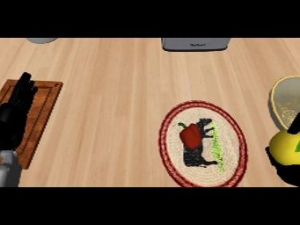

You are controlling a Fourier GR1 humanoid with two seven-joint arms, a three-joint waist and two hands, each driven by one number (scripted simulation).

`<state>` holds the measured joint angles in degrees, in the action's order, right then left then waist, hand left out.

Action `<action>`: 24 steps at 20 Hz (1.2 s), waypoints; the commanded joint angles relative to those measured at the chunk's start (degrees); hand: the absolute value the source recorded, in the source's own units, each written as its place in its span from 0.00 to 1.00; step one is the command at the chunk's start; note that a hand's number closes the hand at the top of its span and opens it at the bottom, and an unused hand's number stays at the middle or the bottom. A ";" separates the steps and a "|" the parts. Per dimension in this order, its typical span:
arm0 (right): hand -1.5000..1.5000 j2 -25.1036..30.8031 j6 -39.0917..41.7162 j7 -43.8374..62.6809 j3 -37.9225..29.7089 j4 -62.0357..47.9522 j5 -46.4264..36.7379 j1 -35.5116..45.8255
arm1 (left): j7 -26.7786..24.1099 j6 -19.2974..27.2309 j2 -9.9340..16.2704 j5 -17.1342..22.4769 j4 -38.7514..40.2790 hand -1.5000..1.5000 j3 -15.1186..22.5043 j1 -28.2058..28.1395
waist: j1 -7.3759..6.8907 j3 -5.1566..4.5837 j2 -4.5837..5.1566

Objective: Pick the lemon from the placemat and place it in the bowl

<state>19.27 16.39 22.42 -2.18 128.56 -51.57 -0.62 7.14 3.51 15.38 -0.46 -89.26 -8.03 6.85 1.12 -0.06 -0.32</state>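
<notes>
The yellow lemon (pixel 290 147) with a green leaf is held in my right hand (pixel 296 173) at the right edge of the head view; black fingers curl round it from below and behind. It hangs just beside the near rim of the pale yellow bowl (pixel 283 91), which is cut off by the right edge. The round woven placemat (pixel 235 132) with a red border lies in the middle; a red bell pepper (pixel 190 134) sits on it. My left hand (pixel 12 115) rests open at the far left, fingers up.
A brown wooden cutting board (pixel 42 110) lies under the left hand. A grey appliance (pixel 196 43) stands at the back edge, and a grey object (pixel 42 40) shows at the back left. Bare wooden counter (pixel 113 88) lies between board and placemat.
</notes>
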 commanded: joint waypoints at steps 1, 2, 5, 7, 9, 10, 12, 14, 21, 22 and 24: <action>1.00 1.54 4.10 2.89 -10.82 3.99 7.78 3.42 | 3.67 0.58 -0.14 -1.06 -1.78 0.50 1.13 2.64 | -0.58 0.06 0.19; 1.00 1.23 5.37 4.77 -11.53 4.15 8.01 3.55 | 0.60 0.41 -0.20 -0.74 0.53 0.50 -0.31 1.64 | -0.75 0.04 0.25; 1.00 2.43 5.12 0.28 -17.63 0.21 12.48 2.47 | -1.09 -1.89 0.01 0.15 -1.75 0.50 -0.52 -2.71 | -1.03 0.07 0.24; 1.00 3.11 3.81 -1.20 -18.75 -7.56 14.60 8.31 | 1.25 -0.60 -0.93 -0.70 -3.92 0.50 0.44 -1.89 | -1.39 0.07 0.28; 1.00 5.13 1.25 -6.72 -22.58 -17.79 16.91 11.19 | 4.33 0.40 -0.26 -1.36 -0.94 0.50 0.35 4.25 | -1.39 0.12 0.44; 1.00 5.51 1.72 -9.33 -23.61 -18.11 18.20 9.22 | 1.37 -0.15 -1.83 -1.67 -0.09 0.50 1.35 1.03 | -1.20 0.09 0.37; 1.00 9.08 2.24 -8.50 -24.92 -24.83 18.57 16.20 | -3.53 -1.64 -1.44 -0.80 0.85 0.50 0.21 -0.94 | -1.64 0.05 0.44; 1.00 8.33 -0.54 -13.66 -24.53 -30.39 17.66 14.70 | 2.18 -0.82 -1.65 -0.94 -1.28 0.50 0.63 1.29 | -1.49 0.08 0.39; 1.00 11.73 -10.80 -29.32 -24.76 -55.23 13.78 20.42 | 4.29 -0.31 -1.94 -1.99 -3.91 0.50 1.14 1.66 | -1.95 0.12 0.49; 1.00 10.79 -13.24 -30.93 -23.55 -58.36 12.60 21.58 | -0.56 -2.22 -0.52 -0.65 3.35 0.50 -1.45 2.99 | -1.80 0.09 0.60; 1.00 14.94 -11.29 -31.32 -25.15 -64.47 14.50 27.39 | -2.09 -0.78 -2.56 -2.48 2.47 0.50 0.25 1.28 | -1.87 0.08 0.53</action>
<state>30.76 6.73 -4.87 -26.55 75.27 -37.25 20.55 7.78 2.26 14.10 -1.75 -88.29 -8.36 9.42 -0.65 0.07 0.21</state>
